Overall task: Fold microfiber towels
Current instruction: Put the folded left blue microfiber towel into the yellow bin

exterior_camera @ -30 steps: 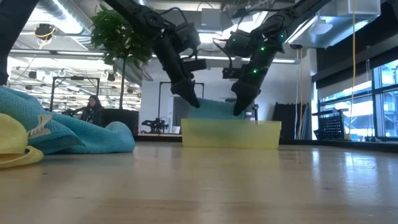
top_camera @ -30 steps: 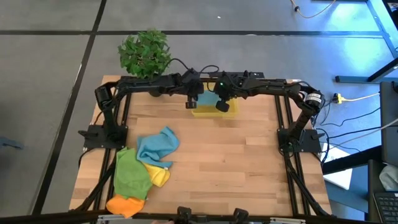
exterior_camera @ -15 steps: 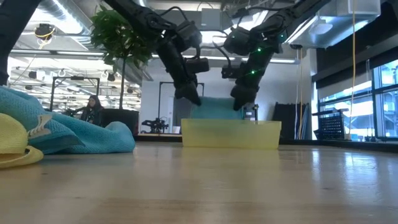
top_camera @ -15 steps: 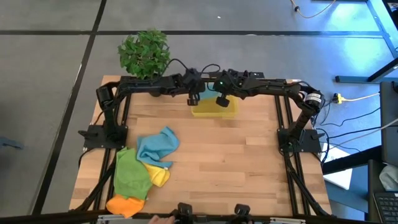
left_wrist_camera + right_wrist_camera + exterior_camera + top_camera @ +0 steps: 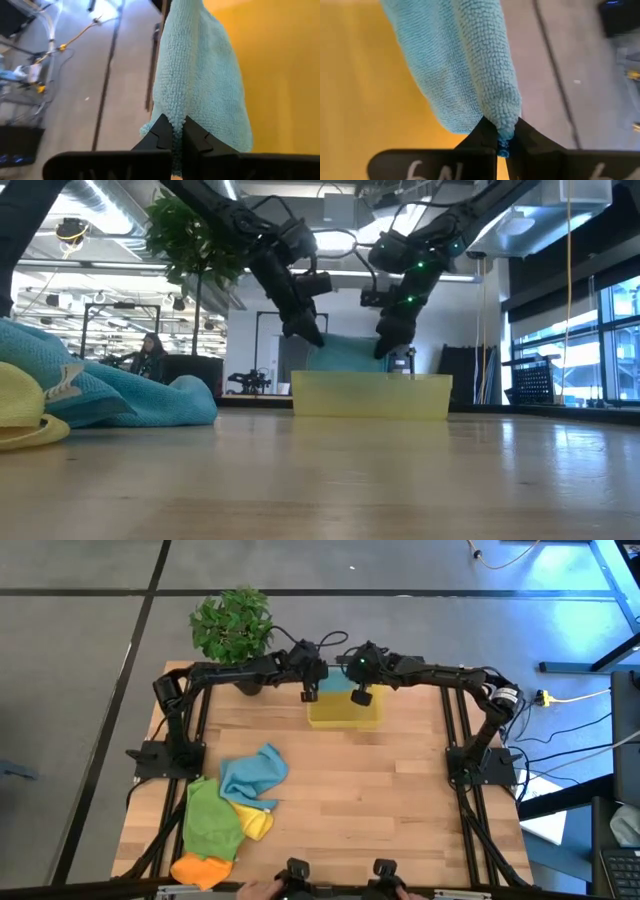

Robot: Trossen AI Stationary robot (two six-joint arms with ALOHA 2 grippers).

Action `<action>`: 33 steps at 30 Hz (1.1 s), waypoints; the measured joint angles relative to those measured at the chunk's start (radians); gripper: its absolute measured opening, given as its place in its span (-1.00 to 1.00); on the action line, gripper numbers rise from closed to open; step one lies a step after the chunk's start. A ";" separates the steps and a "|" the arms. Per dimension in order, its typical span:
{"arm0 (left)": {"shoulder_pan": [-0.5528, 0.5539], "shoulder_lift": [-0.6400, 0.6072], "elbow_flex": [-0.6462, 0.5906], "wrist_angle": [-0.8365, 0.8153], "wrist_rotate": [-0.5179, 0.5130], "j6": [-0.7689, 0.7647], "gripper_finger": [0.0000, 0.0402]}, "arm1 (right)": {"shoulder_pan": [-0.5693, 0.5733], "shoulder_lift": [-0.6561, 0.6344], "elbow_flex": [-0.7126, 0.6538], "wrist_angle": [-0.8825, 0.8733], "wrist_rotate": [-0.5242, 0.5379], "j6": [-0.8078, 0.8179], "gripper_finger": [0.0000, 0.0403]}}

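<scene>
teal towel [image 5: 200, 85], yellow bin [image 5: 345, 716], green [image 5: 212, 820], orange towels [image 5: 200, 868]

light: bright, even | glare: ceiling lights, low view | blur: wrist-view backgrounds

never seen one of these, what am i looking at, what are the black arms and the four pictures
It is a robot with two dark arms at a wooden table, each ending in a two-finger gripper. One picture looks straight down, one looks level across the tabletop, and two come from cameras on the wrists. The left gripper and right gripper are at the far edge, each pinching one end of a folded teal-blue towel above a yellow bin. The wrist views show the fingers shut on the cloth. Nearer the front left lies a loose pile of towels: blue, green, yellow, orange. A potted plant stands on the table, at the back.
</scene>
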 joint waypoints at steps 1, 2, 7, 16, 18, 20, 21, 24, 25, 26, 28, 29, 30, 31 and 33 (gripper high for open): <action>-0.001 0.000 0.000 -0.013 0.026 0.000 -1.00 | -0.002 0.000 0.000 -0.016 -0.028 0.000 -0.95; -0.005 0.000 0.000 -0.027 0.042 -0.001 -1.00 | -0.003 0.000 0.000 -0.037 -0.051 -0.001 -0.95; -0.045 -0.002 0.000 -0.106 0.065 0.001 -1.00 | -0.001 0.000 0.000 -0.169 -0.203 0.002 -0.95; -0.090 -0.052 0.000 -0.189 0.163 -0.030 -1.00 | -0.032 -0.046 -0.001 -0.262 -0.640 0.062 -0.95; -0.080 -0.067 0.000 -0.189 0.201 -0.054 -1.00 | -0.060 -0.071 -0.001 -0.246 -0.720 0.087 -0.95; -0.065 -0.081 0.000 -0.184 0.255 -0.080 -1.00 | -0.090 -0.090 -0.001 -0.240 -0.796 0.108 -0.95; -0.054 -0.089 0.000 -0.186 0.290 -0.092 -1.00 | -0.110 -0.096 -0.001 -0.238 -0.834 0.121 -0.95; -0.022 -0.098 0.001 -0.177 0.386 -0.128 -1.00 | -0.149 -0.099 -0.001 -0.229 -0.919 0.156 -0.95; -0.012 -0.098 0.001 -0.179 0.411 -0.135 -1.00 | -0.156 -0.099 -0.001 -0.230 -0.921 0.161 -0.95; -0.004 -0.098 0.001 -0.181 0.427 -0.144 -1.00 | -0.160 -0.099 -0.005 -0.226 -0.920 0.163 -0.95; 0.006 -0.097 0.001 -0.179 0.436 -0.159 -1.00 | -0.162 -0.099 -0.023 -0.208 -0.924 0.179 -0.95; 0.009 -0.092 0.001 -0.178 0.443 -0.162 -1.00 | -0.162 -0.099 -0.034 -0.200 -0.929 0.186 -0.95; 0.013 -0.087 0.001 -0.183 0.461 -0.168 -1.00 | -0.165 -0.098 -0.044 -0.195 -0.940 0.187 -0.95; 0.018 -0.084 0.001 -0.192 0.489 -0.177 -1.00 | -0.167 -0.098 -0.053 -0.188 -0.961 0.188 -0.95; 0.024 -0.085 0.000 -0.188 0.528 -0.187 -1.00 | -0.169 -0.098 -0.074 -0.174 -0.983 0.189 -0.95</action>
